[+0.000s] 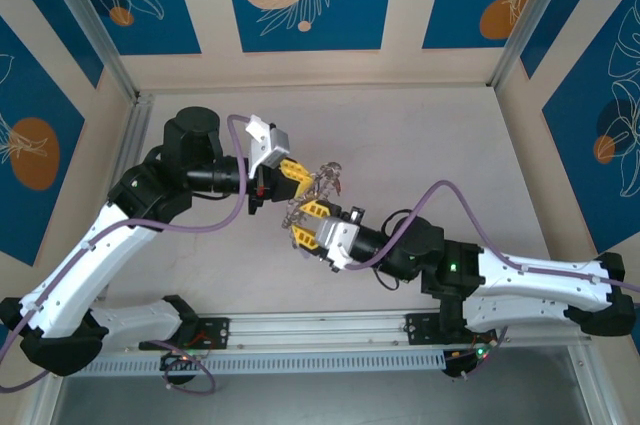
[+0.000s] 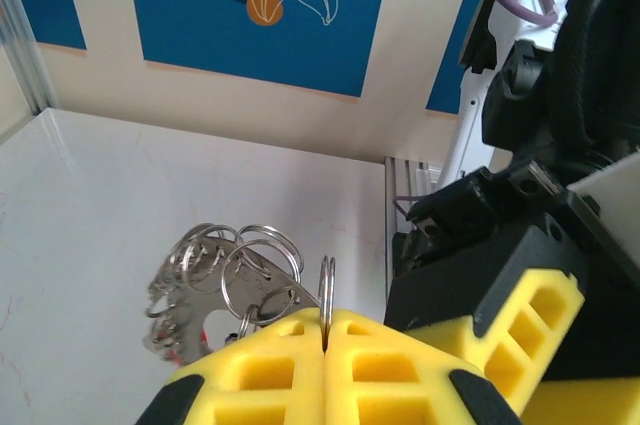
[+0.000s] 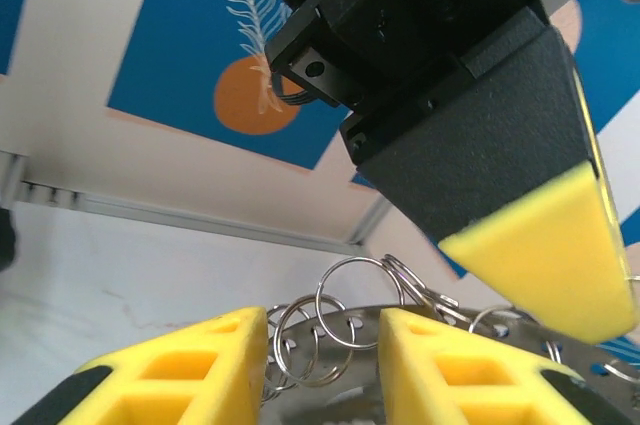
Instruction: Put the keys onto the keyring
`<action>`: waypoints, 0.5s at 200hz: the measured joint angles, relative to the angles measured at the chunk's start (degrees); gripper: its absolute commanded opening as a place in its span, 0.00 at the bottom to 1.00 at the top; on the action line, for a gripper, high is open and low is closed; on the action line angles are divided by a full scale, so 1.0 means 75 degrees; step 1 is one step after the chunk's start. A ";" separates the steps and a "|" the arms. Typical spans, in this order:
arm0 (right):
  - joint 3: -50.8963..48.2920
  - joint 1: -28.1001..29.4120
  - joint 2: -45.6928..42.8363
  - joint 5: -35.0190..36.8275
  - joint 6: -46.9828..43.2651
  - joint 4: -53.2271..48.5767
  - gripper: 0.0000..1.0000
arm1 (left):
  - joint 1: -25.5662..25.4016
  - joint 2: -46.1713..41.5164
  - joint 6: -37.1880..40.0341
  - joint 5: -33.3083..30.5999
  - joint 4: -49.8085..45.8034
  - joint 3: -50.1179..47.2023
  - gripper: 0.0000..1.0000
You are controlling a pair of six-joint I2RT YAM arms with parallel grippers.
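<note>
The keyring [image 1: 320, 185] is a flat silver plate with many small wire loops, held in the air between the two arms. My left gripper [image 1: 296, 173] is shut, its yellow fingers [image 2: 270, 365] pinching one upright loop [image 2: 326, 285] on the rim of the keyring [image 2: 200, 280]. A small red bit [image 2: 173, 353] hangs under the plate; I cannot tell whether it is a key. My right gripper [image 1: 305, 223] comes from below and is part shut, with the keyring [image 3: 400, 330] and its loops lying across the gap between the fingers.
The pale table [image 1: 430, 135] lies below, fenced by an aluminium frame [image 1: 300, 327] at the front and blue patterned walls. The right arm's black body and yellow finger [image 2: 520, 325] crowd close beside the left gripper. The left gripper's yellow finger [image 3: 545, 245] hangs over the right gripper.
</note>
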 measured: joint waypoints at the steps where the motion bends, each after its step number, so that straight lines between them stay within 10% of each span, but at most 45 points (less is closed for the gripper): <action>1: -0.0006 0.0006 0.0003 0.0017 -0.0015 0.0012 0.34 | 0.0003 0.0000 -0.0003 -0.0003 0.0000 0.0000 0.00; 100: -0.0044 0.0449 -0.0391 0.0825 -0.0793 0.0388 0.37 | 0.0399 0.0012 -0.0283 0.0434 0.0061 0.0000 0.00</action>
